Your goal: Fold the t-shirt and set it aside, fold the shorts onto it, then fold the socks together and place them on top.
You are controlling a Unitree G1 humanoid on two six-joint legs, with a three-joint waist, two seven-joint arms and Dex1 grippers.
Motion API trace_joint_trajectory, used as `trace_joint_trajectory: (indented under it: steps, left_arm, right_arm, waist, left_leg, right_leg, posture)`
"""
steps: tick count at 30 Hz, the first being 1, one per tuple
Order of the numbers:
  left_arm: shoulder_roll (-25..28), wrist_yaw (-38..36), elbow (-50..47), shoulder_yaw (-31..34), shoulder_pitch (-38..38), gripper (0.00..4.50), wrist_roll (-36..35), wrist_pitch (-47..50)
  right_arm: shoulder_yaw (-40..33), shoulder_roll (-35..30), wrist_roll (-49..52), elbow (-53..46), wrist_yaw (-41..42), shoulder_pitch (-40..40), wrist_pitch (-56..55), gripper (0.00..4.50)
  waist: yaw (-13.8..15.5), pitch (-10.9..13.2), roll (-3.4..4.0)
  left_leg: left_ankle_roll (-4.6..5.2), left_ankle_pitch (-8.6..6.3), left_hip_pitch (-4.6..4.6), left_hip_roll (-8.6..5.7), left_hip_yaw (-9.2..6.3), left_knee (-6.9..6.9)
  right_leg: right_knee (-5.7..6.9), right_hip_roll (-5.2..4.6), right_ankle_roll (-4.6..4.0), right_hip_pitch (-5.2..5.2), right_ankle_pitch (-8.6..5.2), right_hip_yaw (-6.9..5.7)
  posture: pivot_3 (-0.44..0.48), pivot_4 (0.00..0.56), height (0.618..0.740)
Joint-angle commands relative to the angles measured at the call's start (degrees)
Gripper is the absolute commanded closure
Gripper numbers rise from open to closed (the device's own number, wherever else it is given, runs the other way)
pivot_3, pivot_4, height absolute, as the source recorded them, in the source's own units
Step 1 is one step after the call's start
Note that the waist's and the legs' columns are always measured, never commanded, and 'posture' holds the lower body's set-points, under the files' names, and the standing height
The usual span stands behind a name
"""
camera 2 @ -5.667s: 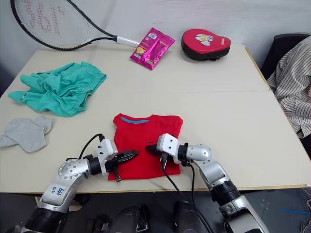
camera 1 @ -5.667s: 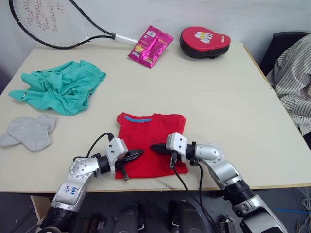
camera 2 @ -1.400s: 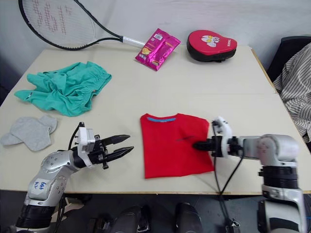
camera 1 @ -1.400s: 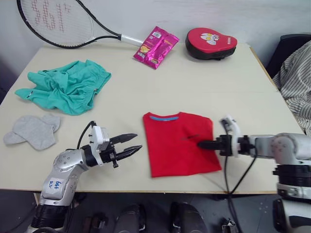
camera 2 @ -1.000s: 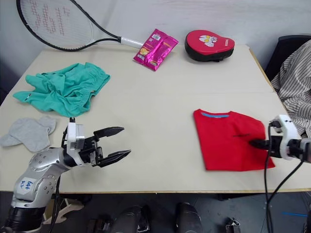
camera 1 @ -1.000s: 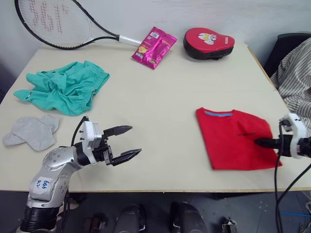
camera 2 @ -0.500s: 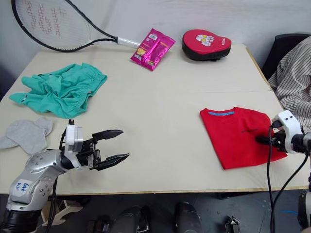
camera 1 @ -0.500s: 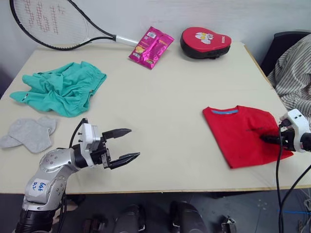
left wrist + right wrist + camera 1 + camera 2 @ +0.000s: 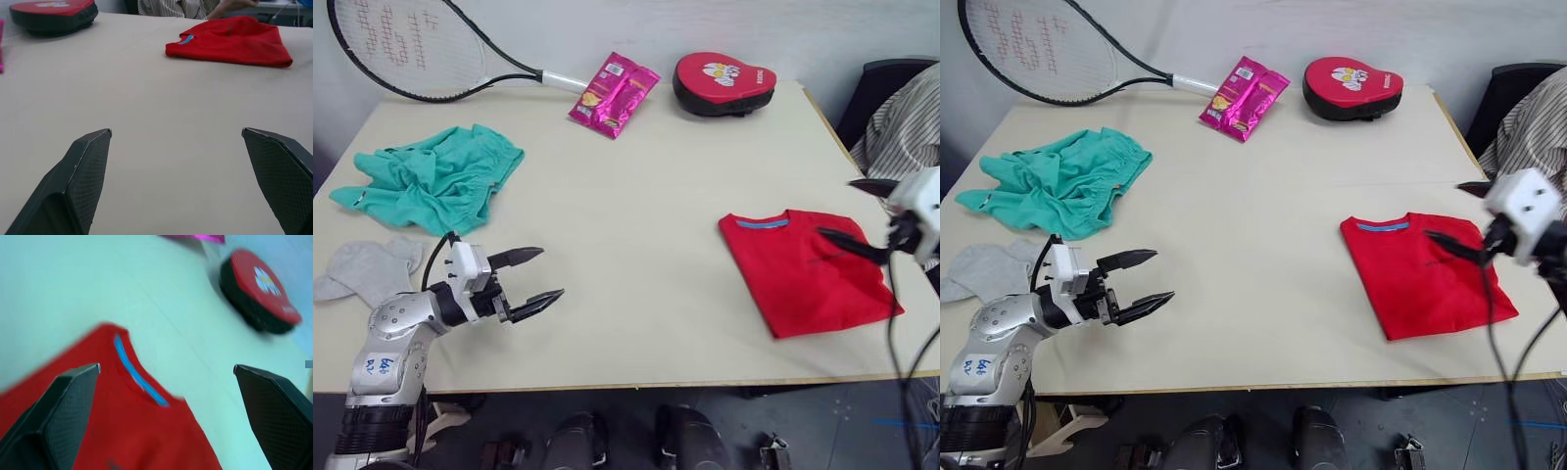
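So the t-shirt lies folded flat, far across the table from the shorts; step one looks done. Shorts are crumpled, socks loose just beside them, both unfolded. Right gripper hangs released just over the shirt's edge; left gripper spread, empty, near the socks. Pink snack packet print unreadable.

Far ahead of your left end effector, a tennis racket lies along the back edge of the desk. Just beside its handle you have a pink snack packet, then a red boxing pad, well ahead of your right end effector. Striped cloth hangs just beyond that one.
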Motion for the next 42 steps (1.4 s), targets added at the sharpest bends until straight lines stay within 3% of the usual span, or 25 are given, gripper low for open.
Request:
trace_joint_trajectory:
  steps: [1, 3, 6, 8, 9, 12, 18, 22, 26, 30, 35, 38, 42]
  left_arm:
    - [0.5, 1.1, 1.0, 3.1, 0.9, 0.0, 0.0, -1.3]
    - [1.2, 1.6, 0.9, 5.2, 3.4, 0.0, 0.2, -1.5]
    - [1.4, 3.1, 0.3, 8.9, 7.0, 0.0, -0.4, -1.4]
    - [1.0, 5.9, 0.2, 13.1, 10.4, 0.0, -0.1, -1.9]
    - [0.7, 8.2, 0.4, 15.9, 12.8, 0.0, 0.4, -1.4]
    - [-0.6, 14.5, 0.0, 23.6, 20.2, 0.0, 1.1, 0.5]
    - [-7.8, 27.3, -2.9, 37.7, 33.6, 0.0, -0.9, 6.3]
    - [-10.8, 31.5, -6.1, 40.8, 38.1, 0.0, -3.1, 11.1]
    - [-9.7, 31.8, -11.2, 40.6, 37.5, 0.0, -6.2, 14.7]
    - [-3.0, 32.2, -14.0, 36.4, 30.1, 0.0, -7.5, 20.2]
    - [9.7, 31.4, -6.3, 21.3, 8.6, 0.0, -3.9, 28.0]
    - [10.6, 28.5, 7.9, 9.6, -7.9, 0.0, 2.6, 23.9]
    - [6.5, 25.0, 30.7, -0.7, -27.6, 0.0, 11.1, 14.2]
  right_arm:
    - [3.1, 4.4, 0.1, -7.5, -2.7, 1.5, 0.0, 0.02]
    - [5.6, 8.3, -0.7, -9.2, -3.9, 1.2, -2.0, 0.02]
    - [7.6, 12.3, -1.0, -9.3, -5.9, -0.3, -2.3, 0.02]
    - [8.7, 15.0, -1.3, -9.0, -7.3, -0.6, -2.5, 0.02]
    - [9.3, 16.2, -1.5, -8.9, -7.5, 0.0, -3.1, 0.02]
    - [10.4, 19.4, -2.4, -9.1, -7.2, 4.2, -8.4, 0.02]
    - [10.8, 22.3, -1.1, -8.9, -3.5, 13.4, -18.4, 0.02]
    - [10.8, 23.8, 0.3, -10.0, -5.1, 16.0, -17.6, 0.02]
    - [11.4, 24.5, 1.9, -12.7, -6.1, 15.6, -14.3, 0.02]
    - [11.8, 24.8, 2.0, -12.6, -6.6, 13.9, -12.6, 0.02]
    - [11.9, 24.9, 1.7, -13.8, -7.5, 12.6, -11.6, 0.02]
    - [11.4, 25.1, 0.7, -14.4, -9.5, 11.9, -11.3, 0.02]
    - [9.8, 24.8, -0.9, -14.3, -13.1, 11.1, -10.7, 0.02]
  waist:
    - [0.2, 0.0, -0.02]
    - [0.0, 0.0, -0.01]
    - [-1.2, 0.3, 0.27]
    - [-1.6, 0.3, 0.28]
    - [-1.3, 0.4, 0.18]
    - [0.6, 0.6, 0.03]
    - [1.9, 0.8, -0.18]
    - [1.8, 0.8, -0.33]
    - [2.2, 0.9, -0.38]
    - [3.0, 0.9, -0.35]
    - [3.5, 0.9, -0.32]
    - [3.1, 0.9, -0.26]
    - [2.7, 0.9, -0.4]
  left_leg:
    - [-0.07, -0.06, -0.01, -0.01, 0.0, 0.02]
    - [0.0, -0.08, -0.08, -0.12, -0.05, -0.03]
    - [0.57, 0.5, -0.15, -1.01, -2.12, -0.41]
    - [0.9, 1.36, -0.11, -2.33, -3.9, -1.31]
    - [1.09, 1.65, -0.09, -2.82, -4.62, -1.54]
    - [0.75, 1.79, -0.15, -2.75, -4.53, -1.37]
    - [0.97, 1.09, -0.14, -2.76, -4.47, -1.01]
    - [1.06, 0.98, -0.07, -2.69, -4.47, -1.03]
    - [0.95, 0.93, -0.16, -2.63, -4.54, -1.14]
    - [0.65, 0.98, -0.15, -2.54, -4.48, -1.21]
    - [0.22, 1.2, -0.17, -2.44, -4.41, -1.07]
    - [0.23, 1.21, -0.11, -2.43, -4.12, -1.07]
    - [0.17, 1.31, -0.08, -2.4, -3.88, -1.1]
  right_leg:
    - [0.0, -0.02, 0.0, 0.0, 0.0, 0.0]
    - [-0.01, -0.11, 0.01, 0.03, 0.01, -0.03]
    - [-0.37, -0.86, 0.24, 1.42, -0.04, -2.22]
    - [-0.56, -1.5, 0.76, 2.25, -0.33, -3.74]
    - [-0.54, -2.22, 1.03, 2.51, -0.49, -4.35]
    - [-0.25, -2.09, 1.27, 2.29, -0.67, -2.91]
    - [-0.65, -2.08, 1.32, 2.46, -0.66, -2.59]
    - [-0.85, -2.02, 1.34, 2.53, -0.62, -2.33]
    - [-0.85, -1.77, 1.17, 2.25, -0.85, -1.51]
    - [-0.79, -1.63, 1.12, 2.09, -0.85, -1.56]
    - [-0.57, -1.37, 1.08, 2.12, -0.82, -1.5]
    - [-0.53, -1.27, 1.16, 2.09, -0.74, -1.29]
    - [-0.12, -1.15, 1.18, 1.97, -0.72, -1.27]
  posture:
    - [0.0, 0.15, 0.74]
    - [0.0, 0.15, 0.74]
    - [0.0, 0.15, 0.74]
    - [0.0, 0.15, 0.74]
    - [0.0, 0.15, 0.74]
    - [0.0, 0.15, 0.74]
    - [0.0, 0.15, 0.74]
    - [0.0, 0.15, 0.74]
    - [0.0, 0.15, 0.74]
    - [0.0, 0.15, 0.74]
    - [0.0, 0.15, 0.74]
    - [0.0, 0.15, 0.74]
    - [0.0, 0.15, 0.74]
